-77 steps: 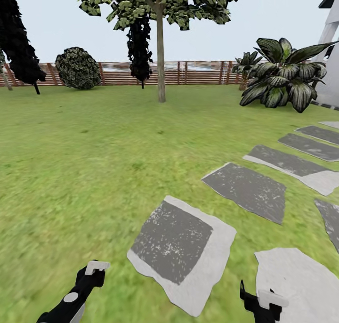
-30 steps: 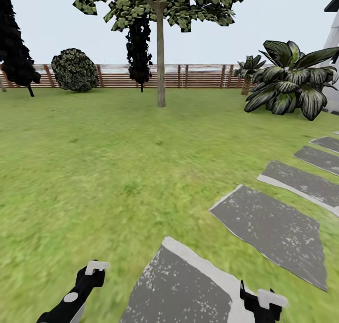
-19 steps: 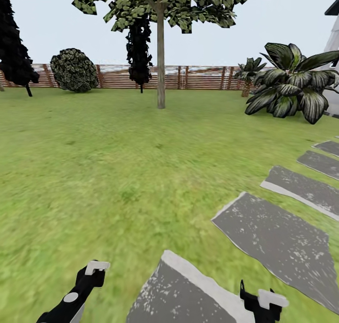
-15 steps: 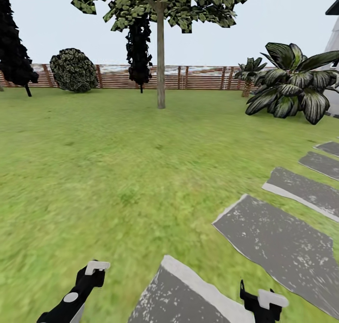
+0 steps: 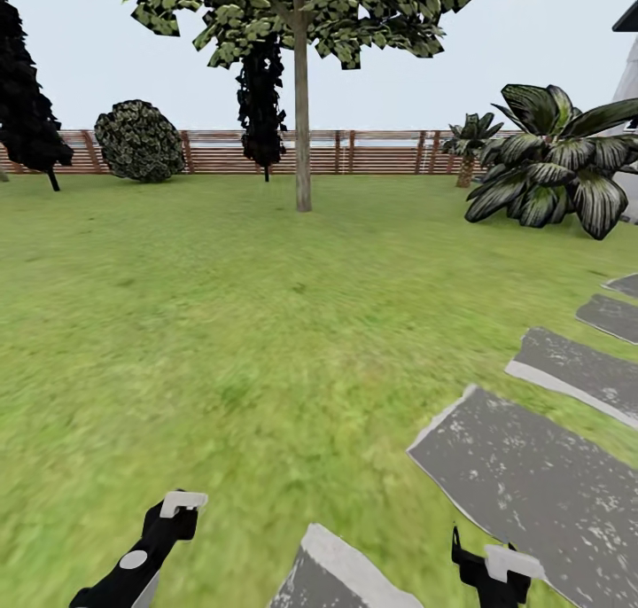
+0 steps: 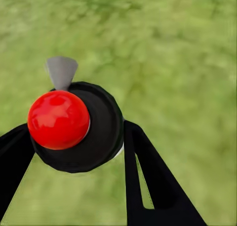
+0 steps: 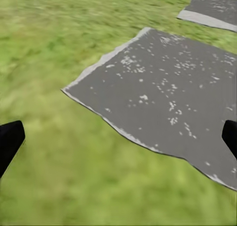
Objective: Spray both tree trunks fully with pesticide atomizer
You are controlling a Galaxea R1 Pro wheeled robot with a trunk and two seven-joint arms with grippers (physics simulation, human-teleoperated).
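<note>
Left wrist view: left hand (image 6: 74, 152) clamps red-knobbed black atomizer (image 6: 79, 127). Right hand (image 7: 118, 137) spread wide, empty, above stone slab (image 7: 168, 97).

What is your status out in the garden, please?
Left gripper jaws closed on pesticide atomizer. Right gripper open, empty. Tree ahead across the lawn; stepping stones to the right.
</note>
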